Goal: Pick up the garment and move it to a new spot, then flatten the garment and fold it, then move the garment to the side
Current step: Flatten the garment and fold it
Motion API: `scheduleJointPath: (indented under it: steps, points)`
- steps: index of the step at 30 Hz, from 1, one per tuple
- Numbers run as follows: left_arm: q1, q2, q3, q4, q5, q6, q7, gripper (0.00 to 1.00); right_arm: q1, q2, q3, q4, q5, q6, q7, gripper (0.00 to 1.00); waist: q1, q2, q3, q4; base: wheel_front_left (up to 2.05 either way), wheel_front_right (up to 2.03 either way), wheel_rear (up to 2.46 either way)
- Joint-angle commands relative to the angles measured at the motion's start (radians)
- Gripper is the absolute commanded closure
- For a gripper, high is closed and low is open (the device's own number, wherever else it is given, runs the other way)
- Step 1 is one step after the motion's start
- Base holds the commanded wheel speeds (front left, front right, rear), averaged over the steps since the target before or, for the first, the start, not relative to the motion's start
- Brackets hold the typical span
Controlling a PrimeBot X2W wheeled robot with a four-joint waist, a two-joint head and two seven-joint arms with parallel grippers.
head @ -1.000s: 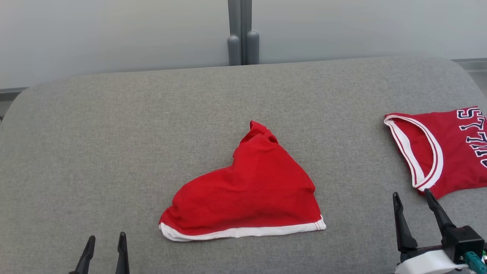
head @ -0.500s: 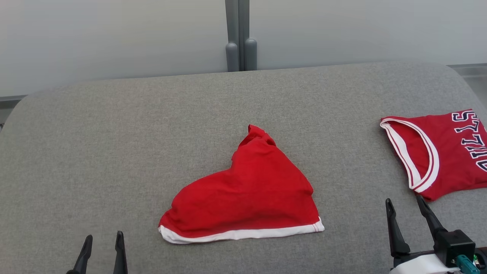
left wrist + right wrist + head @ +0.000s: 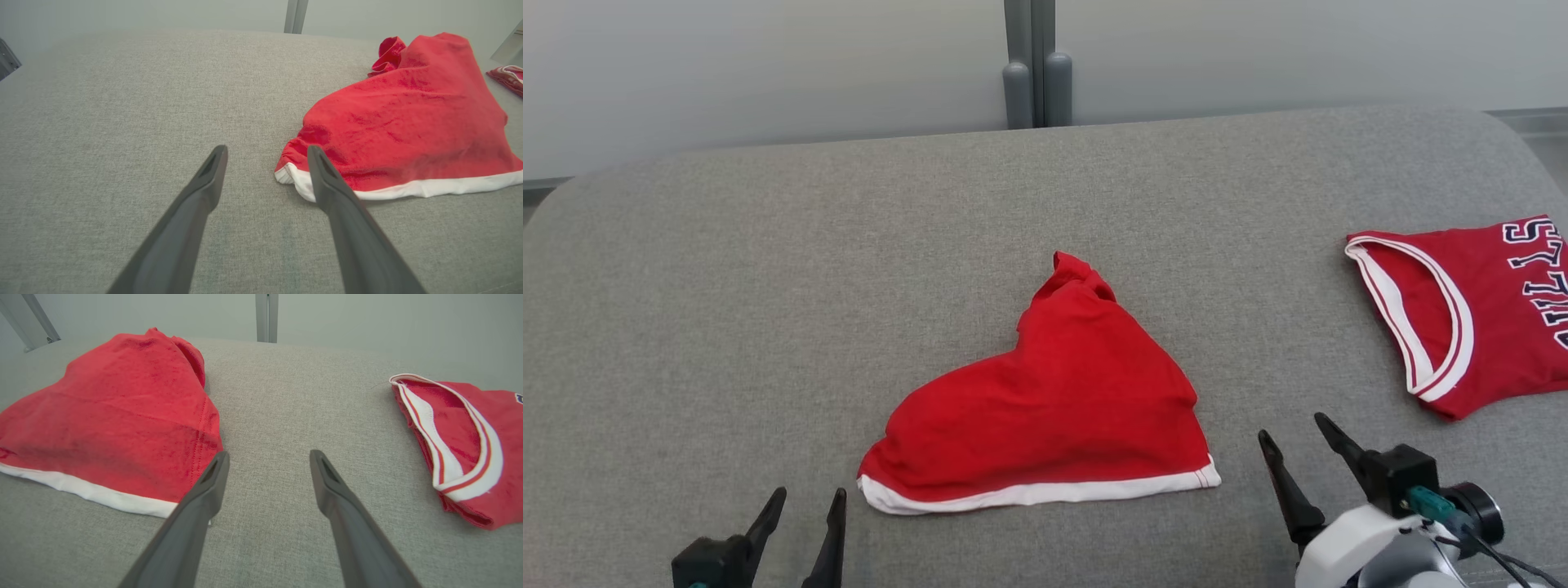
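The garment [image 3: 1054, 408] is a red piece with a white hem, lying crumpled in a rough triangle at the middle of the grey padded surface [image 3: 727, 286]. My left gripper [image 3: 809, 496] stands open just left of the hem's near left corner, not touching it. In the left wrist view the garment [image 3: 408, 118] lies right of my left gripper [image 3: 265, 151]. My right gripper [image 3: 1290, 427] is open a short way right of the hem's right corner. In the right wrist view its fingers [image 3: 269, 455] point past the garment [image 3: 114, 416], whose hem end lies behind the left finger.
A second red jersey [image 3: 1478, 318] with white trim and dark lettering lies folded at the right edge; it also appears in the right wrist view [image 3: 461, 445]. A grey post [image 3: 1033, 65] stands behind the surface against a pale wall.
Both grippers have moved inward toward the garment, the right one leftward and the left one rightward. The head camera shifted slightly. The garment lies as before.
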Motion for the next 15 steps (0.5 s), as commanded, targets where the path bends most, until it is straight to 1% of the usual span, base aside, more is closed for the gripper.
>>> scheduleJointPath:
  steps: [1,2,3,4,7,11,13,15]
  points:
    - [-0.028,0.018,-0.011,0.006,-0.008,-0.002,0.021,0.0,-0.021,-0.013,0.022,0.002,0.017,0.0,0.021,0.0,0.0,0.0,0.013,-0.002,0.0,0.0,0.0]
    - [-0.044,0.03,-0.026,0.013,-0.018,-0.002,0.052,0.0,-0.038,-0.03,0.05,0.002,0.039,-0.001,0.053,0.0,0.0,0.0,0.02,-0.003,0.0,0.0,0.0]
    - [-0.073,0.052,-0.048,0.014,-0.035,-0.002,0.107,0.0,-0.067,-0.06,0.116,-0.006,0.085,-0.001,0.114,0.0,0.0,0.0,0.034,-0.004,0.0,0.0,0.0]
    - [-0.084,0.063,-0.062,0.013,-0.043,-0.002,0.135,0.0,-0.082,-0.078,0.148,-0.011,0.101,-0.001,0.144,0.0,0.0,0.0,0.04,-0.006,0.0,0.0,0.0]
    - [-0.114,0.099,-0.101,-0.002,-0.063,-0.002,0.209,0.0,-0.11,-0.119,0.212,-0.031,0.151,-0.001,0.221,0.0,0.0,0.0,0.055,-0.007,0.0,0.0,0.0]
    - [-0.139,0.135,-0.137,-0.02,-0.098,-0.002,0.292,0.0,-0.128,-0.15,0.264,-0.051,0.203,-0.001,0.298,0.0,0.0,0.0,0.074,-0.008,0.0,0.0,0.0]
    - [-0.145,0.152,-0.14,-0.018,-0.096,-0.002,0.325,0.0,-0.135,-0.152,0.28,-0.044,0.222,-0.001,0.324,0.0,0.0,0.0,0.082,-0.008,0.0,0.0,0.0]
    - [-0.159,0.156,-0.151,-0.016,-0.101,-0.002,0.353,0.0,-0.15,-0.152,0.298,-0.036,0.23,-0.001,0.348,0.0,0.0,0.0,0.094,-0.007,0.0,0.0,0.0]
